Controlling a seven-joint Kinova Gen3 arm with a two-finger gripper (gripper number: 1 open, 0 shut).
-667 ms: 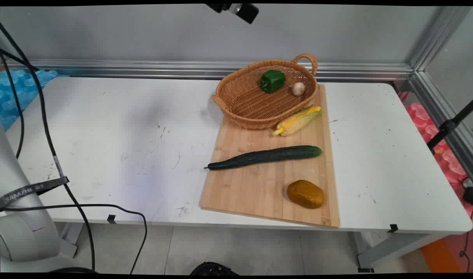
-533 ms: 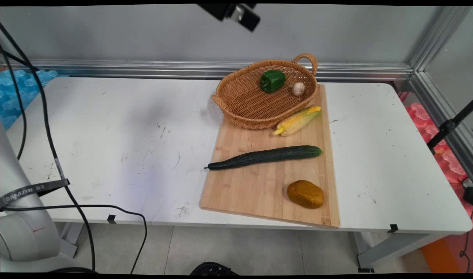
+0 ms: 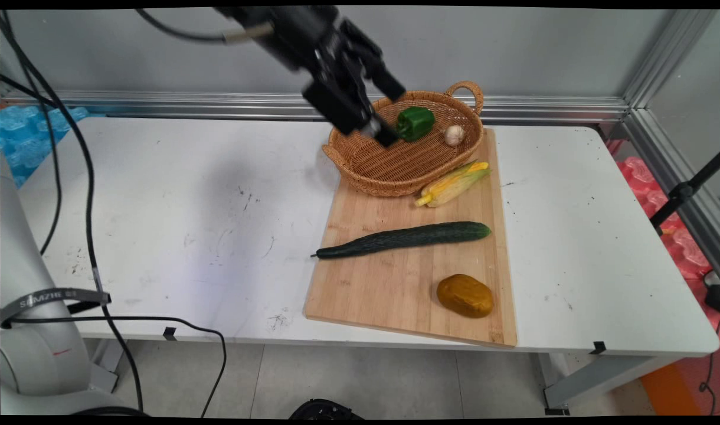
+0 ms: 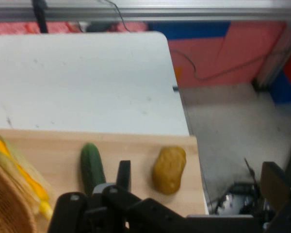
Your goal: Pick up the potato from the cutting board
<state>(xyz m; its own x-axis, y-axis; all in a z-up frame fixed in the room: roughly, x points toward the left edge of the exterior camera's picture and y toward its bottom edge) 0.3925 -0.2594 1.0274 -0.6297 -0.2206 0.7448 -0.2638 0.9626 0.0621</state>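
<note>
The gripper [image 3: 392, 115] is hanging open above the wicker basket [image 3: 389, 168], its fingers spread. One fingertip is overlapping the green pepper [image 3: 416, 122]; contact is indiscernible. The arm is hiding the basket's rear-left rim.

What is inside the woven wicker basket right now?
The oval wicker basket holds a green bell pepper and a small white garlic bulb. The black hand covers part of its left rim and interior, so that area is unseen.

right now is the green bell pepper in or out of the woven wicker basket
In. The green bell pepper lies inside the woven wicker basket, beside a small white garlic bulb; the black gripper is next to it.
</note>
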